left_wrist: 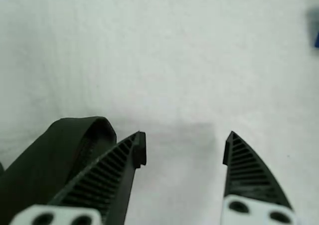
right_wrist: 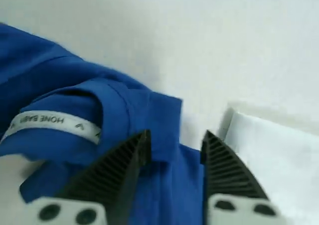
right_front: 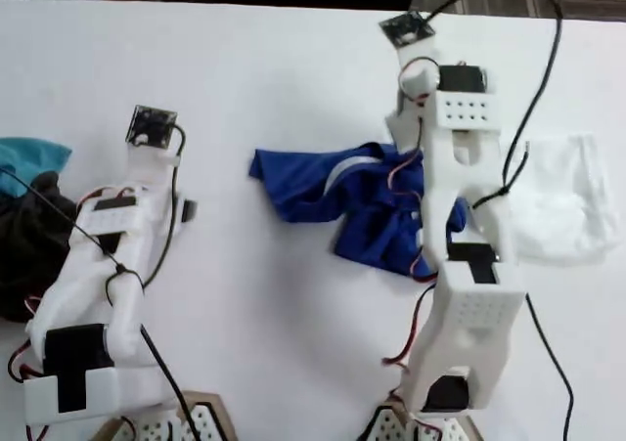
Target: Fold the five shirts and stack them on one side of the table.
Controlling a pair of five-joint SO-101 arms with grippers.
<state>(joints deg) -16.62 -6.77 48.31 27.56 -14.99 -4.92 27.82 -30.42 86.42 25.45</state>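
The blue shirt [right_front: 313,192] lies crumpled near the table's middle, soft cloth with a white neck label [right_wrist: 50,121]. The right gripper [right_wrist: 175,137] hangs over its edge, ribbed black fingers a little apart. A folded white shirt [right_front: 567,201] lies just beside. Well apart, the left gripper [left_wrist: 185,140] is spread wide over the white table [right_front: 274,69], with a black shirt [right_front: 29,241] and a teal shirt [right_front: 29,155] near its arm.

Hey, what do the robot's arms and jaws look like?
The left arm and right arm are white shells with black motor blocks and loose black and red cables. A small black camera board tops each wrist. The left gripper and right gripper have black, tapered, ridged jaws on white mounts.
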